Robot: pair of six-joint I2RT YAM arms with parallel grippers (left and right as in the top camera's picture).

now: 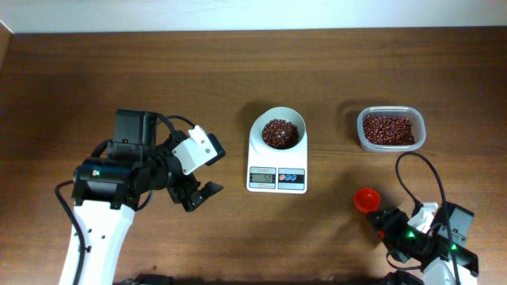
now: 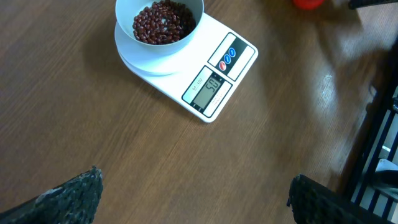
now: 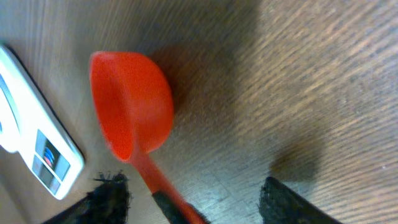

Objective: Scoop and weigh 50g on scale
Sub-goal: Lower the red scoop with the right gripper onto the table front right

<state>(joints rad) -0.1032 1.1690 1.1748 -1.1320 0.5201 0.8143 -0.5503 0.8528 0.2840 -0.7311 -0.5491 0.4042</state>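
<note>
The scale (image 1: 277, 168) sits at the middle of the bench (image 1: 103, 71). Its round white bowl (image 1: 257, 128) is on the far side, and its display (image 2: 207, 91) and coloured buttons (image 2: 227, 56) face the near edge. A heap of dark reddish-brown beans (image 2: 163, 21) lies in the bowl, covering its bottom. The display reads what looks like 50.

To the right of the scale, at the far right of the bench, a clear rectangular tub (image 1: 360, 138) holds more of the same beans.

An orange scoop (image 3: 130, 109) lies on the bench near and to the right of the scale. It is well apart from the tub and its cup is empty. Its handle (image 3: 149, 174) points toward the near right corner.

The right end effector (image 3: 196, 196) is low over the bench at that handle, with its jaws parted. The handle runs between the two fingers (image 3: 112, 196) with a gap on each side, so nothing is gripped.

The left end effector (image 1: 212, 170) hangs over bare bench to the left of the scale, clear of it. Its jaws are spread wide and hold nothing.
</note>
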